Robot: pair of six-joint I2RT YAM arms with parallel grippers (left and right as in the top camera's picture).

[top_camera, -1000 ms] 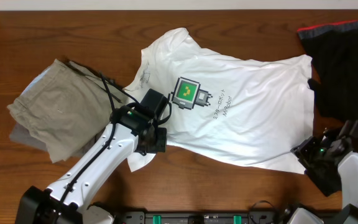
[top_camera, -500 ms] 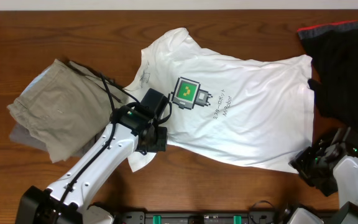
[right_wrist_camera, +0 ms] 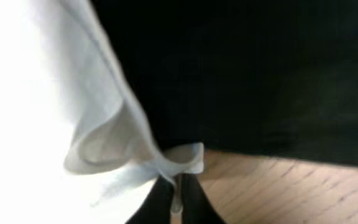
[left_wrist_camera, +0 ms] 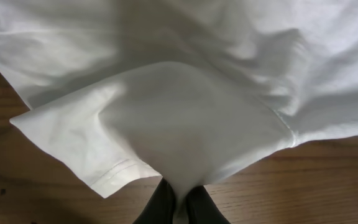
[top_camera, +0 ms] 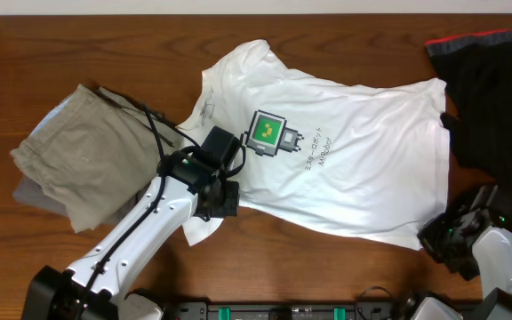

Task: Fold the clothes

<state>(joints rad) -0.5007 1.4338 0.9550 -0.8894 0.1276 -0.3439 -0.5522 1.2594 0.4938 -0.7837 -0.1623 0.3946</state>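
The clothes, a white T-shirt (top_camera: pixel 345 151) with a green-and-grey robot print (top_camera: pixel 271 133), lie spread across the middle of the brown table. My left gripper (top_camera: pixel 223 201) is shut on the shirt's near-left edge by the sleeve. In the left wrist view its black fingers (left_wrist_camera: pixel 162 205) pinch a raised fold of white cloth (left_wrist_camera: pixel 179 124). My right gripper (top_camera: pixel 436 235) is shut on the shirt's bottom corner at the near right. In the right wrist view the white hem (right_wrist_camera: pixel 179 158) sits between its fingers (right_wrist_camera: pixel 160 202).
A folded khaki garment (top_camera: pixel 83 160) lies at the left, close to my left arm. A black garment with a red stripe (top_camera: pixel 492 89) lies at the far right, behind the gripped corner, as a dark mass (right_wrist_camera: pixel 260 74) in the right wrist view.
My right gripper has slid toward the near edge, onto the shirt's corner, and has shut on it. The left arm has not moved.
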